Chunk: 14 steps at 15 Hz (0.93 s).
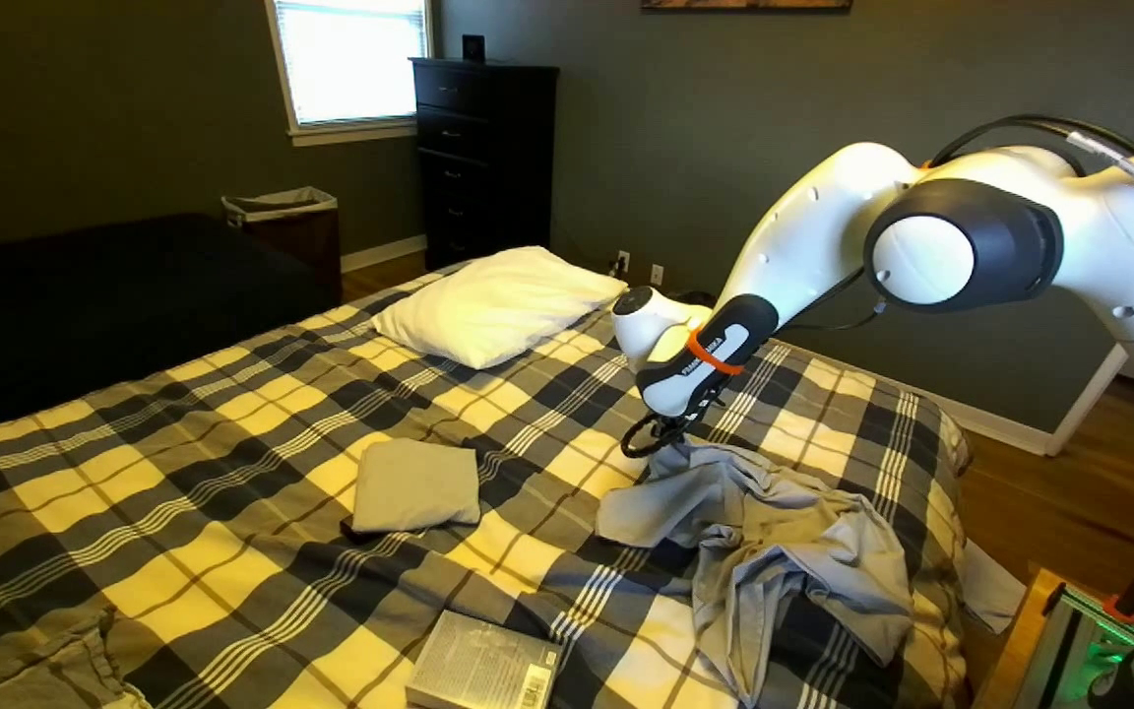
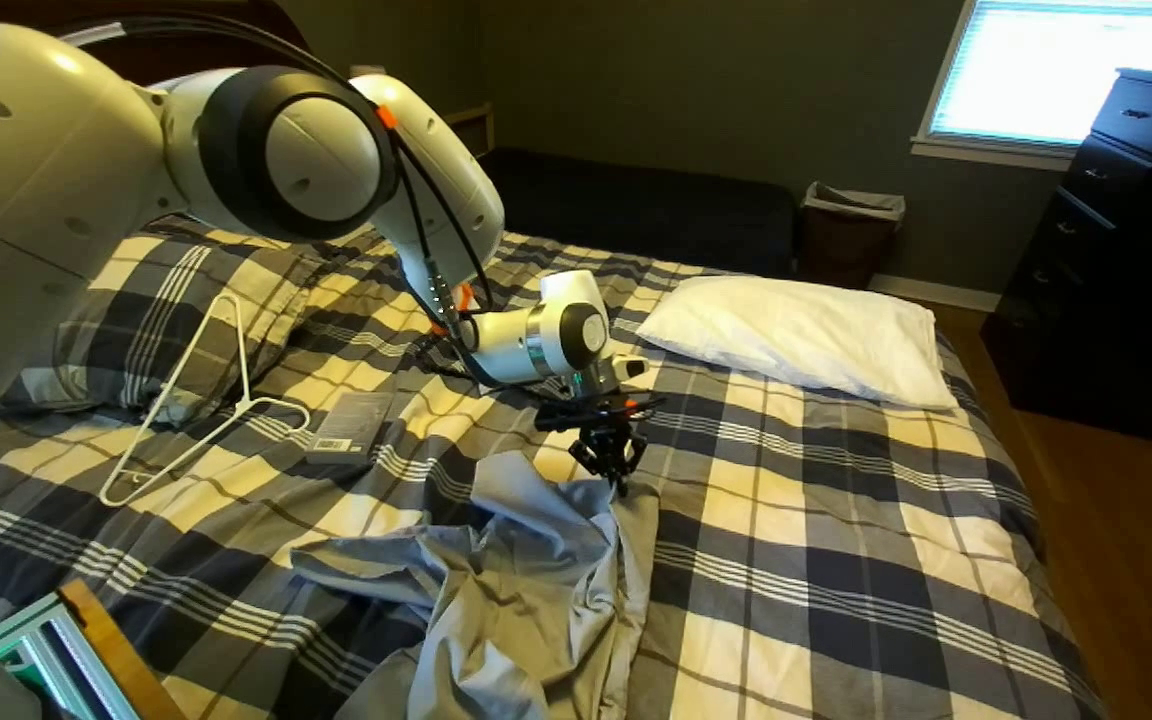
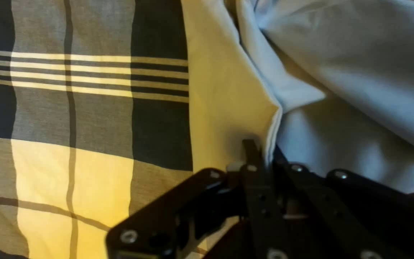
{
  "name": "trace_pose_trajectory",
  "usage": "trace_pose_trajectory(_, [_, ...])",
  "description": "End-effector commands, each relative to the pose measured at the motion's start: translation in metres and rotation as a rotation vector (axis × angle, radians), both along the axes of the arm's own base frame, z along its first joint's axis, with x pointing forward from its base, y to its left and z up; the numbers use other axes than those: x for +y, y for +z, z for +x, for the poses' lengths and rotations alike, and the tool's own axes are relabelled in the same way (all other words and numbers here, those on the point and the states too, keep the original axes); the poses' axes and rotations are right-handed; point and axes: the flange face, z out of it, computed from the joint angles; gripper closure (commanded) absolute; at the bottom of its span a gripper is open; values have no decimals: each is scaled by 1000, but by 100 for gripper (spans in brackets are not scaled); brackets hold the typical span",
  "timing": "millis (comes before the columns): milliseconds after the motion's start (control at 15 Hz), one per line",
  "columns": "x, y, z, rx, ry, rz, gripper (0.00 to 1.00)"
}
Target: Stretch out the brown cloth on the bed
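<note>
The brown cloth (image 1: pixel 813 551) lies rumpled on the plaid bed (image 1: pixel 183 601), near the bed's edge on the robot's side. In an exterior view the cloth (image 2: pixel 526 570) spreads in folds toward the camera, with one corner raised at the gripper. My gripper (image 3: pixel 264 153) points down and is shut on a folded edge of the brown cloth (image 3: pixel 221 82), which stands up between the fingertips. The gripper also shows in both exterior views, low over the bed at the cloth's far end (image 1: pixel 667 433) (image 2: pixel 616 480).
A white pillow (image 1: pixel 498 305) lies at the bed's far side. A small folded tan cloth (image 1: pixel 416 485) and a flat grey box (image 1: pixel 483 662) lie on the bed. A grey cloth (image 1: pixel 35 670) is at the corner. A white hanger (image 2: pixel 240 350) lies near a plaid pillow (image 2: pixel 176 320).
</note>
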Motion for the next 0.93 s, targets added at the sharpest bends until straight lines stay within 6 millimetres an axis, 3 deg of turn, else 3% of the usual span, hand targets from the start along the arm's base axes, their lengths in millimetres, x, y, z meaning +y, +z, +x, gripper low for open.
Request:
trace_pose_trajectory(0, [-15, -1, -2, -19, -47, -41, 100])
trace_pose_trajectory(267, [-92, 26, -30, -93, -227, -95, 100])
trace_pose_trajectory(333, [-88, 41, -29, -137, -176, -73, 100])
trace_pose_trajectory(400, [-83, 19, -13, -82, -174, -89, 99])
trace_pose_trajectory(667, [-107, 38, -17, -145, -224, -93, 100])
trace_pose_trajectory(867, [-143, 54, -11, -260, -329, -153, 100])
